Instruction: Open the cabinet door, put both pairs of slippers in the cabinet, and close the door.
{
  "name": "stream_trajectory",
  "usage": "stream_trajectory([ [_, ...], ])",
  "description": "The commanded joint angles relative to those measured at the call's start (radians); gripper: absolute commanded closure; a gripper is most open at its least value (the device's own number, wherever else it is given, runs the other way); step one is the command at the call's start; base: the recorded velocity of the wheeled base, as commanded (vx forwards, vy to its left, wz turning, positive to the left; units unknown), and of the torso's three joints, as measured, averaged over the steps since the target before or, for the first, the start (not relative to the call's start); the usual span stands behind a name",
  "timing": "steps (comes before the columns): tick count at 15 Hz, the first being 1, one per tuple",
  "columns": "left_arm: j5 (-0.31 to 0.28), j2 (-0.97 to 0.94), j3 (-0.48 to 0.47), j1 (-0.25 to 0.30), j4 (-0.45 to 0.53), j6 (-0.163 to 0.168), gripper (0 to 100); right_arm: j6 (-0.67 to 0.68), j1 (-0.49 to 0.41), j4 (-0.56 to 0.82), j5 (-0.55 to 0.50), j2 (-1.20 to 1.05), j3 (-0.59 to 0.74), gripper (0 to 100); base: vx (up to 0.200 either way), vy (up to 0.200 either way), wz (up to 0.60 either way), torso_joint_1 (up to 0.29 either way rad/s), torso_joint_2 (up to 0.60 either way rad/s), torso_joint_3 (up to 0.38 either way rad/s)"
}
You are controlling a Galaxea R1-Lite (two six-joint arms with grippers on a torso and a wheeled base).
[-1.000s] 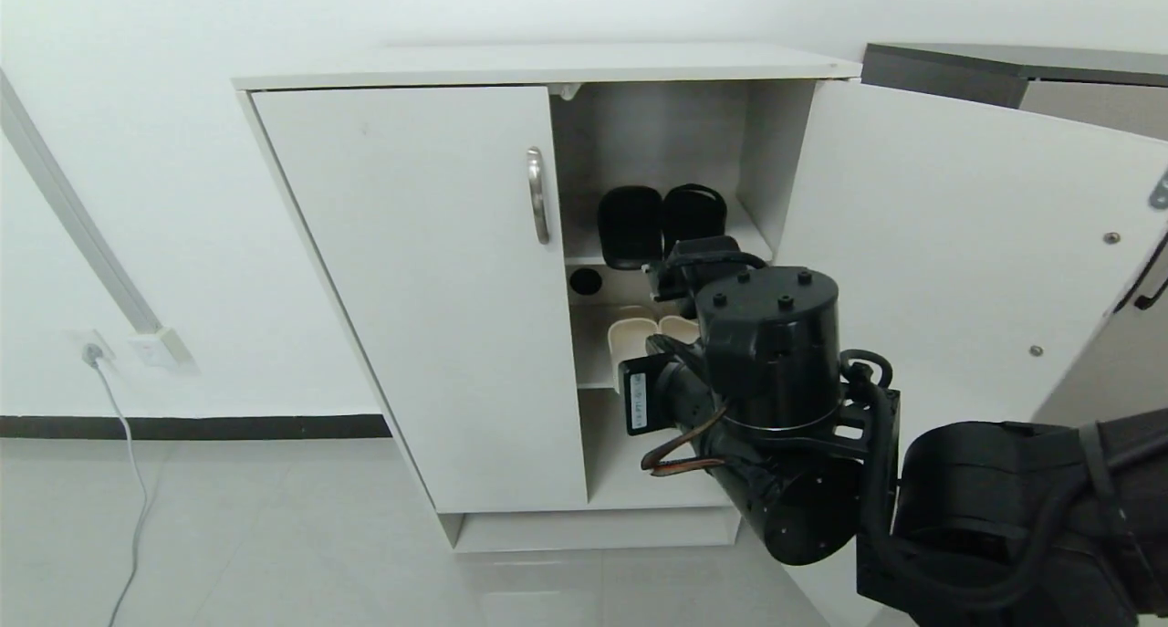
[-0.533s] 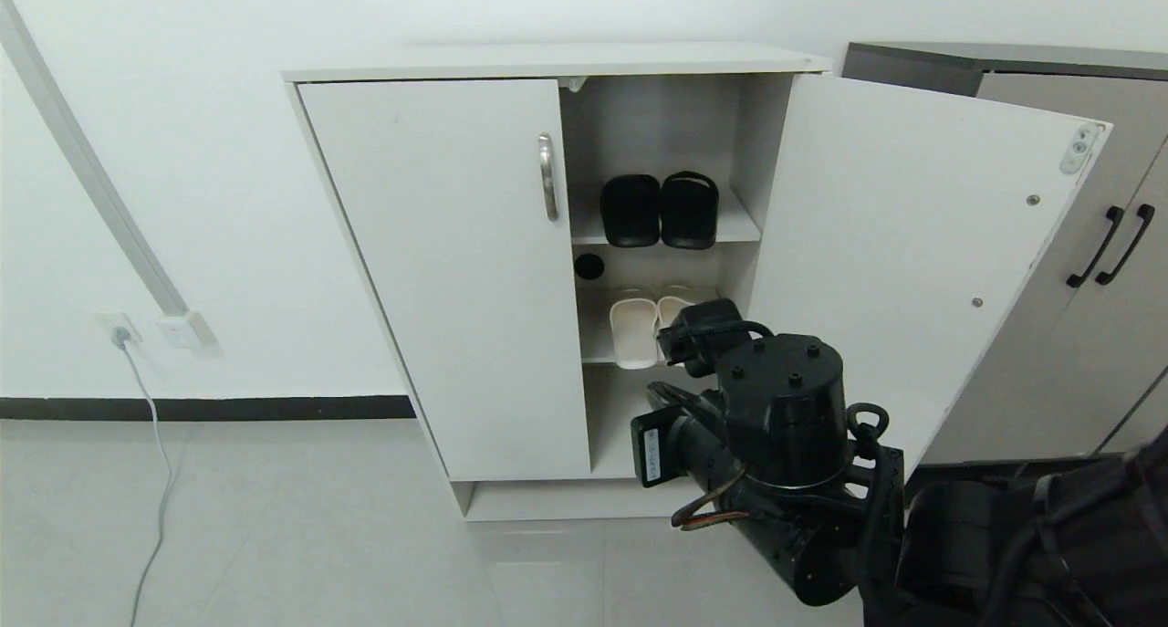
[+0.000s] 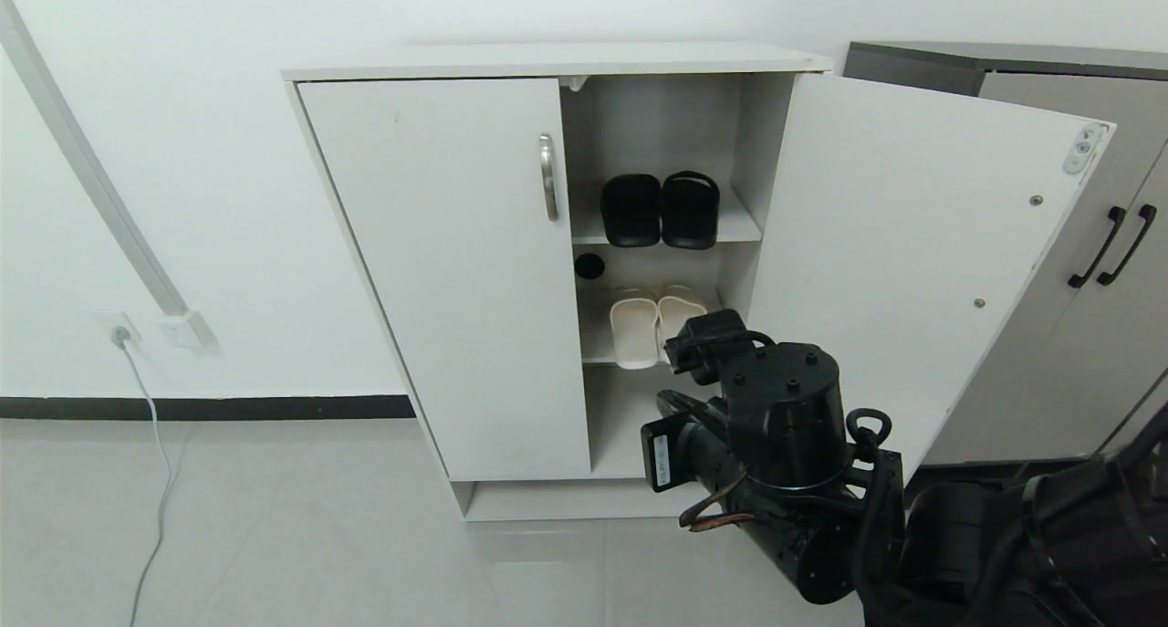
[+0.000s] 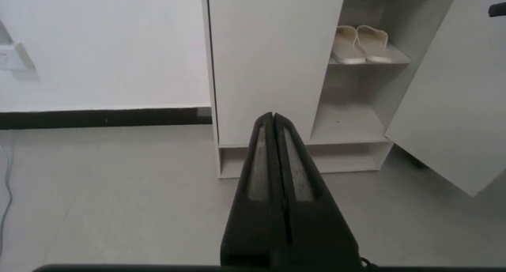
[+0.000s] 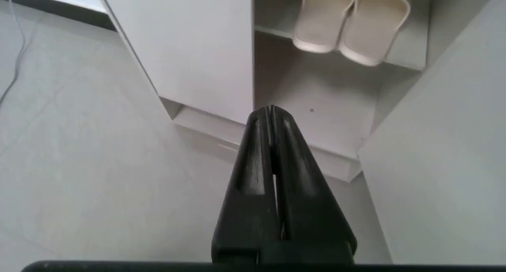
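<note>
1. Over the last second the whole head view has drawn back from the cabinet (image 3: 557, 61); that is the camera shifting, not the furniture. In the last half second the right arm (image 3: 785, 426) has sunk a little lower before the cabinet's opening. The right-hand shoe of the white slippers (image 3: 634, 330), half covered before, is still partly hidden by the arm.
2. Left of the cabinet: a wall socket (image 3: 117, 335) low on the wall, with a cable hanging from it to the floor.
3. The cabinet's left door (image 3: 447, 271) is shut flat, with its metal handle (image 3: 547, 177) upright at the inner edge.
4. In the cabinet's open right half, the black slippers (image 3: 630, 209) sit side by side on the upper shelf, heels outward.
5. The white slippers lie side by side on the shelf below. Nothing touches them.
6. The cabinet's right door (image 3: 894, 244) is swung wide open, its inner face showing.
7. Right of the cabinet: a grey cupboard (image 3: 1049, 271) with two dark handles, partly behind the open door.
8. Left gripper (image 4: 273, 118): fingers pressed together, clasping nothing, out in front of the cabinet's shut door and above the floor.
9. Right gripper (image 5: 273, 111): fingers likewise closed on nothing, in front of the cabinet's opening, below the white slippers' shelf and well apart from it.
</note>
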Motion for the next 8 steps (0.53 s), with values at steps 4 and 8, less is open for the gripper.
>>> stream_trajectory([
  [4,0.0,0.001,0.0,0.0,0.0,0.0,100,0.002,0.001,-0.002,-0.001,0.017,0.005,100,0.0,0.0,0.0,0.0,0.0,0.0],
  [8,0.0,0.001,0.0,0.0,0.0,0.0,100,0.003,0.001,-0.002,-0.001,0.017,0.006,100,0.0,0.0,0.0,0.0,-0.1,-0.106],
])
